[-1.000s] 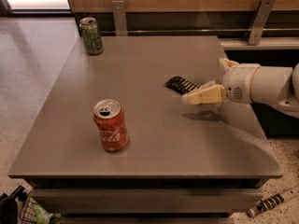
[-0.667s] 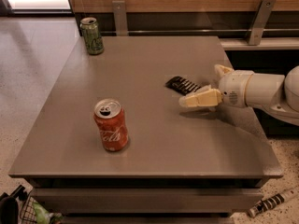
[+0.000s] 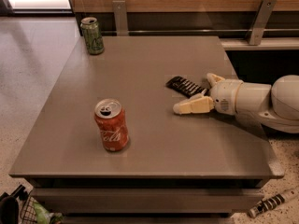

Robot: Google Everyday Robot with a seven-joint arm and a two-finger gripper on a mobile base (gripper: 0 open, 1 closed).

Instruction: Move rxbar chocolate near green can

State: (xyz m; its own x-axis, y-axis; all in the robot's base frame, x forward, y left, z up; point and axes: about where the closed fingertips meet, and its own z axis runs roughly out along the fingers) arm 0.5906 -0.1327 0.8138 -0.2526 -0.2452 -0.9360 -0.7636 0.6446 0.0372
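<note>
The rxbar chocolate [image 3: 184,85] is a flat black bar with white lettering, lying right of the middle of the grey table [image 3: 140,64]. My gripper [image 3: 194,94] reaches in from the right at table height and is open. One cream finger [image 3: 191,106] lies just in front of the bar and the other finger [image 3: 214,79] sits behind the bar's right end. The bar rests on the table between them. The green can [image 3: 92,35] stands upright at the table's far left corner, well away from the bar.
An orange-red soda can [image 3: 111,125] stands upright at the front left of the table. A wooden wall with metal brackets [image 3: 119,15] runs behind the table. The table's right edge is under my arm [image 3: 271,101]. Small clutter lies on the floor by the front corners.
My gripper has lowered and shifted slightly forward and to the left beside the bar. The bar and both cans have not moved.
</note>
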